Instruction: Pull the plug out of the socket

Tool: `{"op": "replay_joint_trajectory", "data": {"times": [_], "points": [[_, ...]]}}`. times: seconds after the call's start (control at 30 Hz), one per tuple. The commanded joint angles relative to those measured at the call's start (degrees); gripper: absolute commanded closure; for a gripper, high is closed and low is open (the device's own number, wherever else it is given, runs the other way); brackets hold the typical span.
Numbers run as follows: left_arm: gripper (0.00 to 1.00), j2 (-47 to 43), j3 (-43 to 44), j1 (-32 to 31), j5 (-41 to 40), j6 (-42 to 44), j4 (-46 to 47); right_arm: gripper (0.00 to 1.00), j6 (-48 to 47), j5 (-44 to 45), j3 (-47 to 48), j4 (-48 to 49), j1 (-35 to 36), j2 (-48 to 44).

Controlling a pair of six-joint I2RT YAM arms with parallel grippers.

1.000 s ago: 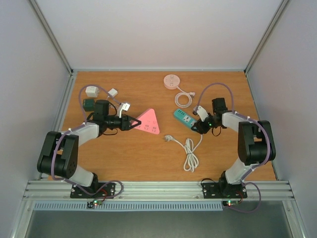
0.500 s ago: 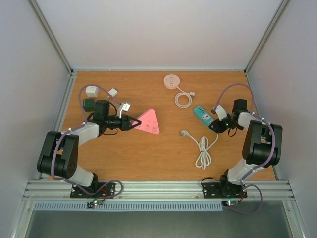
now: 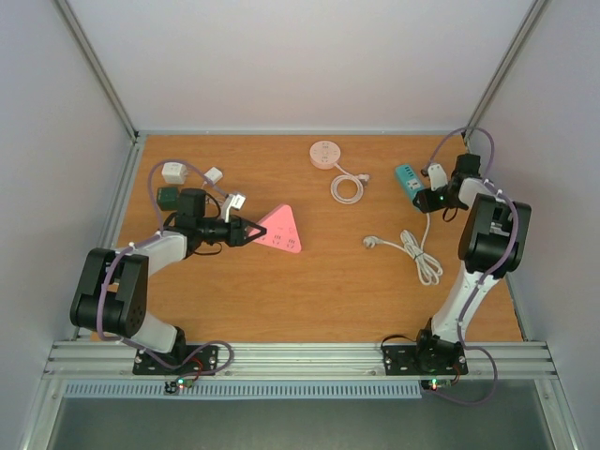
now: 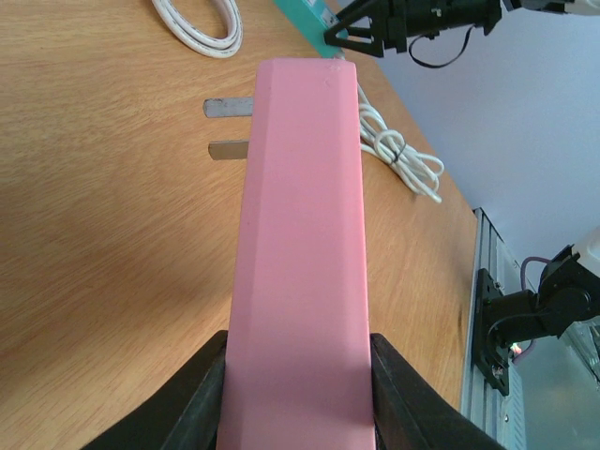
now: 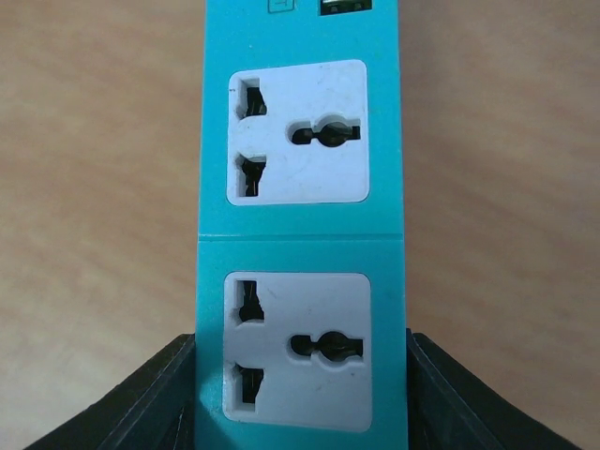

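Observation:
My left gripper [image 3: 255, 231] is shut on the corner of a pink triangular socket block [image 3: 281, 230] held above the table left of centre. In the left wrist view the block [image 4: 300, 216] fills the space between the fingers, and two metal prongs [image 4: 230, 128] stick out of its left side. My right gripper [image 3: 424, 190] is shut on a teal power strip [image 3: 409, 177] at the far right. In the right wrist view the strip [image 5: 300, 234] shows two empty sockets. Its white cable [image 3: 424, 261] trails on the table and ends in a loose white plug [image 3: 372, 243].
A round pink socket [image 3: 324, 154] with a coiled white cable [image 3: 348, 187] lies at the back centre. White adapters [image 3: 173, 172] and a green one [image 3: 167, 197] with cables lie at the back left. Grey walls stand close on both sides.
My right arm has carried the teal strip from the table's middle to the far right back, dragging its cable and plug along. The left arm and pink block have not moved.

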Motion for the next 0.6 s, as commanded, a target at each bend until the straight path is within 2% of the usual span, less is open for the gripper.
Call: {"op": "replay_joint_trajectory", "data": {"times": [0.0, 0.3, 0.57], "points": [[0.99, -0.3, 1.7, 0.4, 1.3, 0.7, 2.3, 0.76, 6.2, 1.0, 7.8, -0.5, -0.3, 4.4], [0.99, 0.4, 1.8, 0.9, 1.3, 0.3, 2.6, 0.75, 9.4, 1.9, 16.5, -1.2, 4.1, 11.6], [0.99, 0.3, 1.8, 1.7, 1.2, 0.7, 2.2, 0.72, 12.0, 3.7, 31.8, -6.3, 7.3, 20.8]]}}
